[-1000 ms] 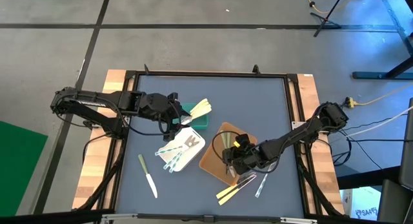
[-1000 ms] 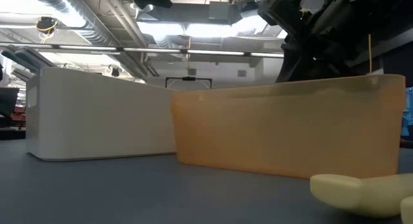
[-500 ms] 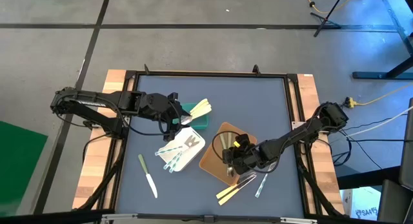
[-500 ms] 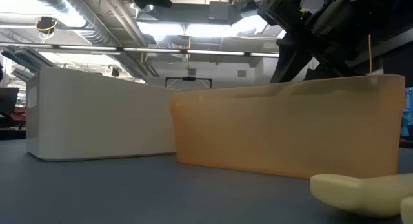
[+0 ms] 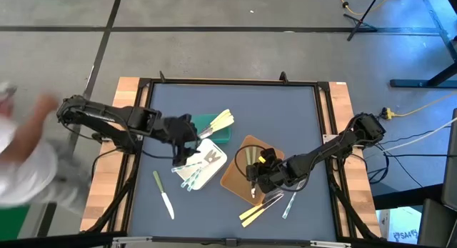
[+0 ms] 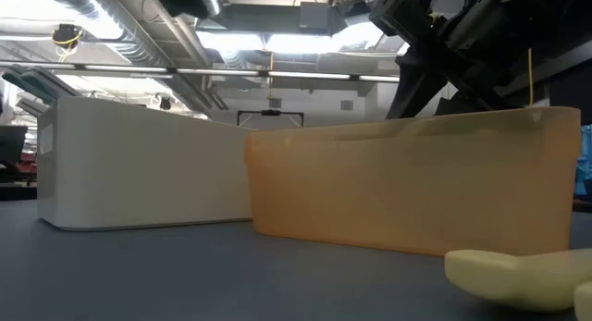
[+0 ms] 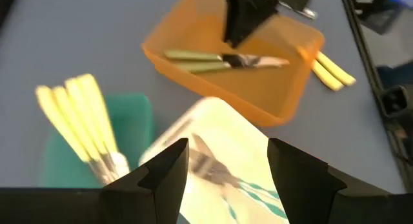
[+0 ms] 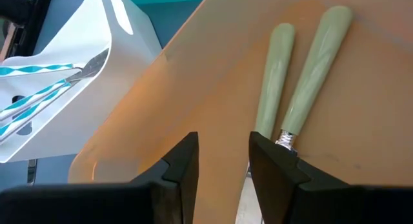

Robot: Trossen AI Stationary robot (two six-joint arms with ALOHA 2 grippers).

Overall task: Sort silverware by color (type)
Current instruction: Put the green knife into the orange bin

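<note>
Overhead, the right gripper (image 5: 258, 178) is hovering over the orange tray (image 5: 232, 178), while loose silverware, the cream-yellow pieces (image 5: 254, 212), is lying just beyond it on the surface (image 5: 285, 112), long axes diagonal, nearer this arm. At surface height, one cream piece (image 6: 518, 277) is lying beside the tray wall. From the left wrist, the left gripper (image 7: 227, 161) is hanging open above the white tray (image 7: 239, 137). From the right wrist, open fingers are pointing at green-handled utensils (image 8: 303, 75).

Person (image 5: 25, 159): blurred, cut by the left edge of the high view.
Cream utensil (image 6: 523, 277): cut by the low view's right edge.
Green-handled utensils (image 8: 303, 88): partly hidden behind right gripper's fingers (image 8: 274, 166).
</note>
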